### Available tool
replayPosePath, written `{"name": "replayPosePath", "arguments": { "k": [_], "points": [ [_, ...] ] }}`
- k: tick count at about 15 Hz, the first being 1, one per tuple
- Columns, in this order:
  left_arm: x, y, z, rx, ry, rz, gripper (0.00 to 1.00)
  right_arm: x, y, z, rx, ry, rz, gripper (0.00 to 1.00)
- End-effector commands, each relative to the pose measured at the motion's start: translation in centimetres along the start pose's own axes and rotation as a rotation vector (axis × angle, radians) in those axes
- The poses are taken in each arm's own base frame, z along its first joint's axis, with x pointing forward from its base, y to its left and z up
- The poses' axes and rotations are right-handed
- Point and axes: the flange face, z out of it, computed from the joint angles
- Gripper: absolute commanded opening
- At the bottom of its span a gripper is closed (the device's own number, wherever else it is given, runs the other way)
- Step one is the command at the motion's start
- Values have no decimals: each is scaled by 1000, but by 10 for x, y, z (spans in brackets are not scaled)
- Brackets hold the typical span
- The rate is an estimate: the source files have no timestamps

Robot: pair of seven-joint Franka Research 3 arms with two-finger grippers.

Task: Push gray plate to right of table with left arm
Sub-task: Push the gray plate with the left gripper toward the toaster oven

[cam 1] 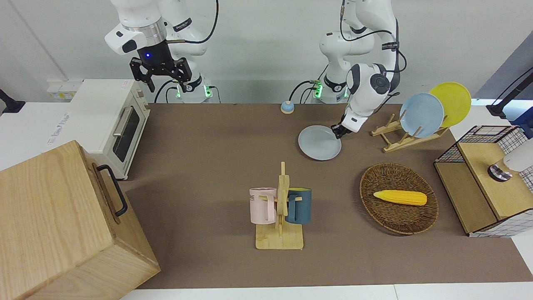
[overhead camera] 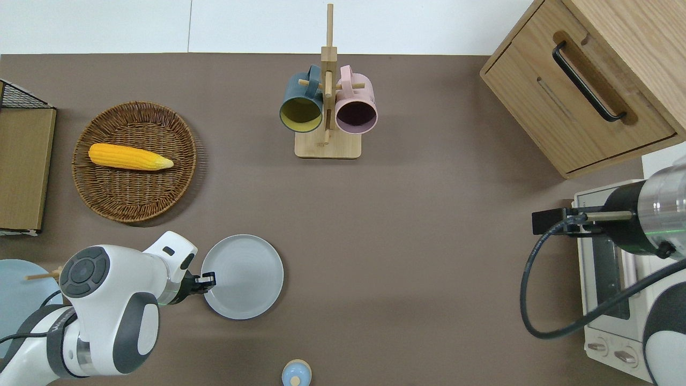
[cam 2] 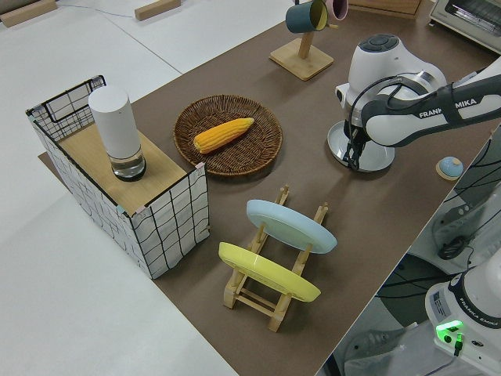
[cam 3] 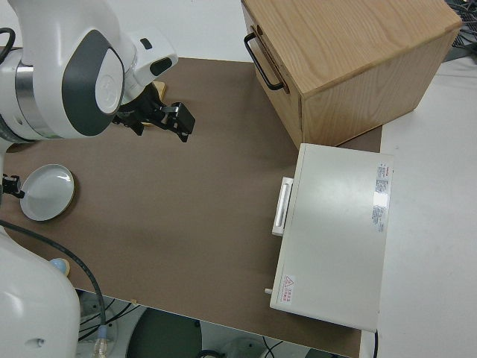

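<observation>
Pushing claw: left claw [overhead camera: 206, 280] low at the gray plate's [overhead camera: 246, 276] rim, on the side toward the left arm's end; fingers' gap, shut.
Plate: flat on the bench [overhead camera: 418, 241], between claw and open middle.
Direction: plate lies toward the right arm's end from the claw.
Right arm: parked.

In the overhead view the left arm [overhead camera: 107, 300] hides most of the dish rack, and the sky-blue plate [overhead camera: 16, 295] is cut off by the picture's edge. The left gripper [overhead camera: 206, 280] sits at the gray plate's [overhead camera: 244, 276] rim, but whether its fingers touch the rim cannot be told. In the left side view that arm covers part of the plate. The toaster oven [overhead camera: 605, 279] lies partly under the right arm [overhead camera: 648, 220], with its knobs too small to read.
</observation>
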Motion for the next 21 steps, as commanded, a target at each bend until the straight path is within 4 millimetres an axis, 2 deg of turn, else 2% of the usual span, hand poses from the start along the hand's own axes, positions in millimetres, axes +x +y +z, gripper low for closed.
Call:
{"name": "replayPosePath", "arguments": {
  "k": [1,7,9,15,18,21],
  "points": [
    [-12,5,6,1,-2,-9,0,-8,1,0,9,-4,21,996],
    [-22,28,10,13,-4,-23,0,-8,1,0,9,-4,21,996],
    [-31,48,13,8,-8,-32,0,-8,1,0,9,-4,21,996],
    [-53,89,21,-6,-14,-89,0,-8,1,0,9,-4,21,996],
    [-69,117,26,-15,3,-116,0,-8,1,0,9,-4,21,996],
    [-78,133,29,-22,22,-136,0,-8,1,0,9,-4,21,996]
  ]
}}
